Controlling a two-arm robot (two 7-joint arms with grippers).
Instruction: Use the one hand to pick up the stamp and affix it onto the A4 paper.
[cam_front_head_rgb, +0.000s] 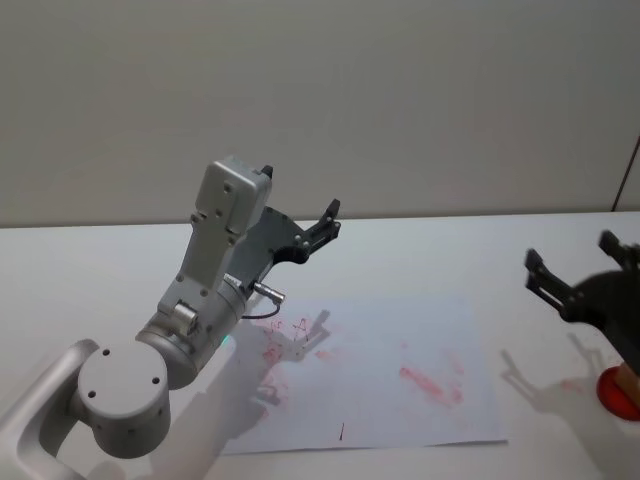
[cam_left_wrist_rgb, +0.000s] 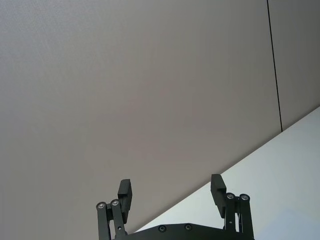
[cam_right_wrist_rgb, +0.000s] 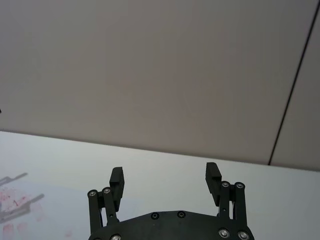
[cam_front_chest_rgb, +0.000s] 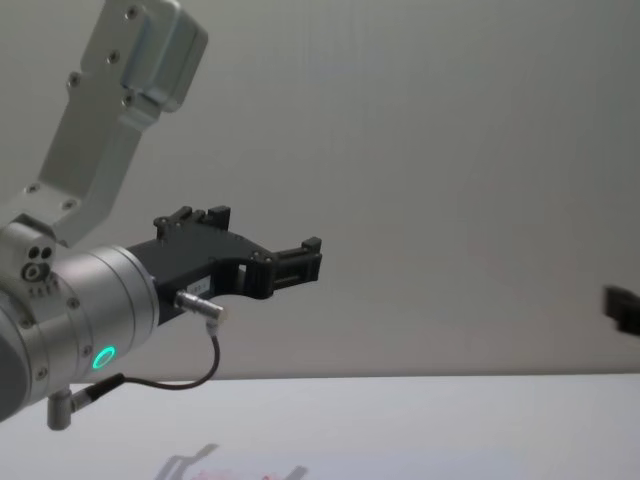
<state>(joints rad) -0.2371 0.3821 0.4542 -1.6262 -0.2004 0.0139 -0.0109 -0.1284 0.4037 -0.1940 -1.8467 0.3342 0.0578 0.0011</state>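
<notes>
Two grippers hang above the table (cam_front_head_rgb: 450, 250), both with fingers spread wide and nothing between them. The right gripper (cam_right_wrist_rgb: 165, 172) is the nearer to the work. The stamp (cam_front_head_rgb: 628, 377) sits on the table below it and slightly to its right, at the head view's edge, so only a corner of pale wood shows above a red base (cam_front_head_rgb: 617, 393). Whether that red part belongs to the stamp or is a pad under it cannot be told. The A4 paper (cam_front_head_rgb: 420, 330) lies flat to the right gripper's left, well apart from the stamp. It already bears faint red marks, and its far left corner runs beneath the left gripper (cam_left_wrist_rgb: 172, 192), which is raised clear of the sheet and points toward the wall. The stamp looks like a small, rigid wooden block, probably light, with squared faces that should give the pads a firm, non-slip seat. The best hold is likely across two opposite flat sides, above the red base, keeping it upright so the face meets the paper squarely. The sheet is thin and loose, so a straight downward press and a straight lift seem wise to avoid dragging or smearing it.
</notes>
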